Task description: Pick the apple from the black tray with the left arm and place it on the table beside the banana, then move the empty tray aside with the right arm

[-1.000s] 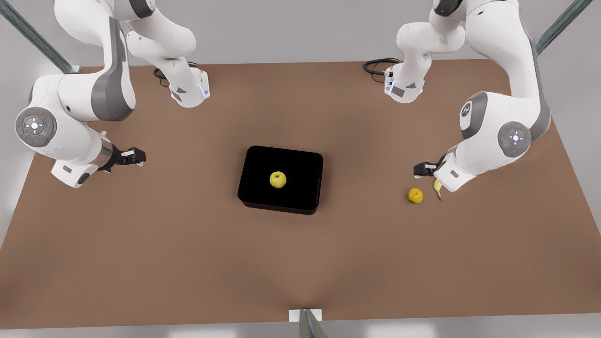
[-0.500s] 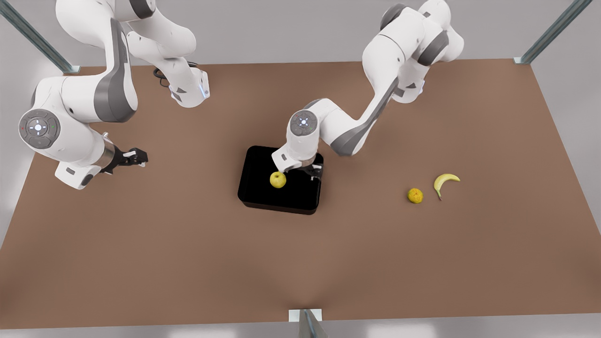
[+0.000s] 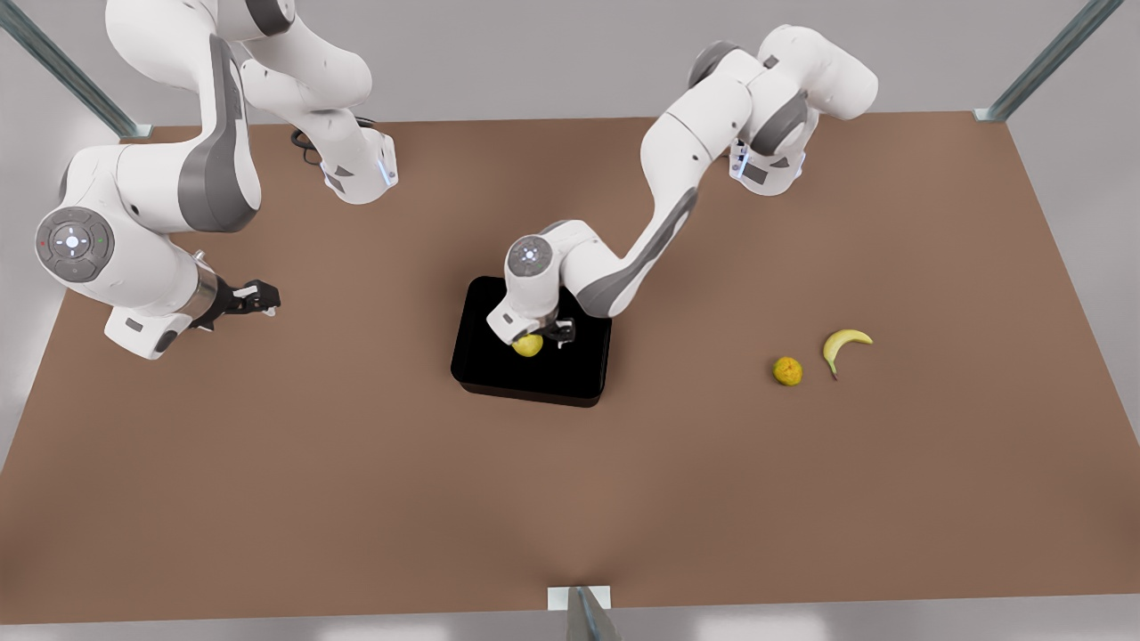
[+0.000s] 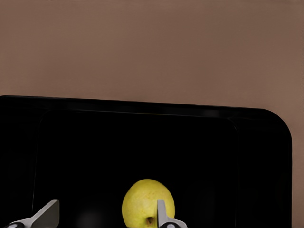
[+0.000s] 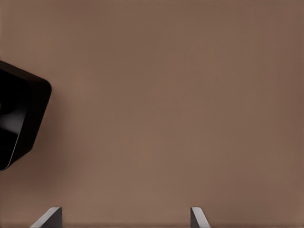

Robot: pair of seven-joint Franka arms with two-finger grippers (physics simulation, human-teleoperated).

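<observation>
My left end effector [image 3: 545, 336] is over the black tray [image 3: 579, 374] mid-worktop, fingers spread, holding nothing. Apple [image 4: 147, 203] sits off-centre, against one fingertip [image 4: 161, 213]; I need to shift sideways. Right end effector [image 3: 258, 296] waits spread near the worktop's edge.

I can read no words, brands or numbers anywhere I look — not on my arms, not on the tray, not on the table. My joint caps carry small lit marks, nothing legible.
</observation>
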